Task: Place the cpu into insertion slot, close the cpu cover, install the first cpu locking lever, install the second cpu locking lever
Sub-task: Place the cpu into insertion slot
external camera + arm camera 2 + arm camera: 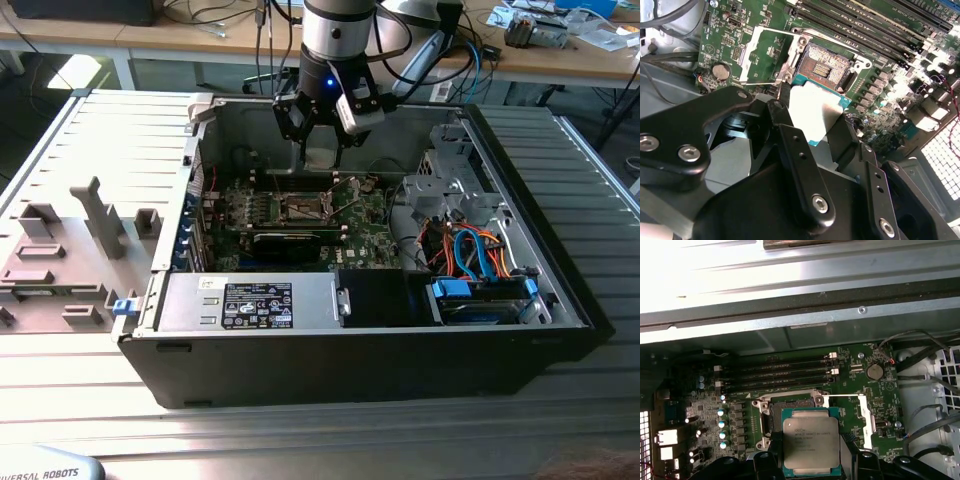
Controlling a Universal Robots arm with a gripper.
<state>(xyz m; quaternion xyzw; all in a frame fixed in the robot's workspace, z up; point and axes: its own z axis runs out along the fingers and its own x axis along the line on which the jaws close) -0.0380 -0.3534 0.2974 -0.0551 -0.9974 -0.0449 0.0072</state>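
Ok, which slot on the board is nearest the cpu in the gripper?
The square insertion slot with the silvery rim, partly hidden behind the cpu; the long narrow memory slots lie farther off.

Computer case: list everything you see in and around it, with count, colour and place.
computer case: one, black, open, on the ribbed metal table
motherboard: one, green, case floor
insertion slot: one, dark with silvery rim, mid-board, empty
cpu cover: one, silvery, swung open beside the slot
cpu: one, silvery top, in the hand, close to the slot
coin battery: one, silvery, near the cover
memory slots: several, black, beside the slot
power supply: one, grey, inside the near wall
drive cables: several, orange and blue, exterior view's right
fixture: one, grey, exterior view's left
arm: one, silver, over the case
hand: one, black, shut on the cpu
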